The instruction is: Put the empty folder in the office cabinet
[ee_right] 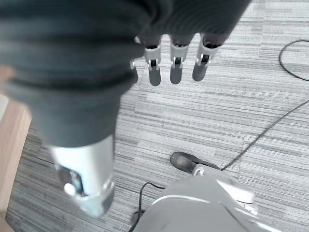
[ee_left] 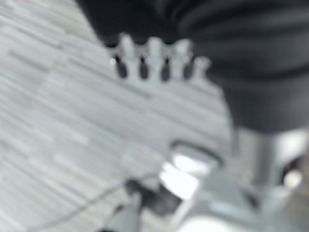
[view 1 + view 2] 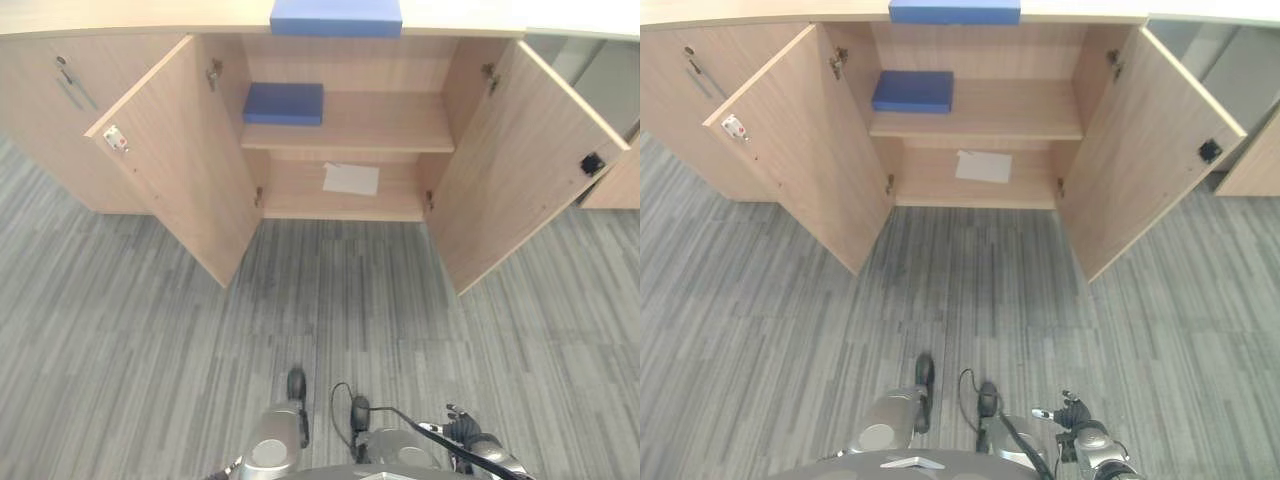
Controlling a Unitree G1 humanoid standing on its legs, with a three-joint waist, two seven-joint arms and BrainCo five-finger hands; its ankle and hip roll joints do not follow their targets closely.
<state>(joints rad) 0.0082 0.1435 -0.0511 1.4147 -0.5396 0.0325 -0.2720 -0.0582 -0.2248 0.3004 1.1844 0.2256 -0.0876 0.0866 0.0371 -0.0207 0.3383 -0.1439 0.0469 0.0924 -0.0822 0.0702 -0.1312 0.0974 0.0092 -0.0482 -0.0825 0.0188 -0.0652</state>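
The office cabinet point(image 3: 390, 128) stands ahead with both doors swung wide. One blue folder point(image 3: 284, 103) lies flat on the left of its upper shelf. A second blue folder point(image 3: 336, 17) rests on the cabinet's top, over the opening. My right hand point(image 1: 175, 63) hangs low at my side over the carpet, its fingers straight and holding nothing; it also shows at the bottom right of the left eye view point(image 3: 462, 432). My left hand point(image 2: 154, 60) hangs over the carpet too, fingers relaxed and empty. Both hands are far from the cabinet.
A white sheet point(image 3: 351, 179) lies on the lower shelf. The left door point(image 3: 185, 160) and right door point(image 3: 510, 160) jut out over the grey carpet point(image 3: 330, 290) on either side of the opening. A closed cabinet front with a handle point(image 3: 68, 82) is further left.
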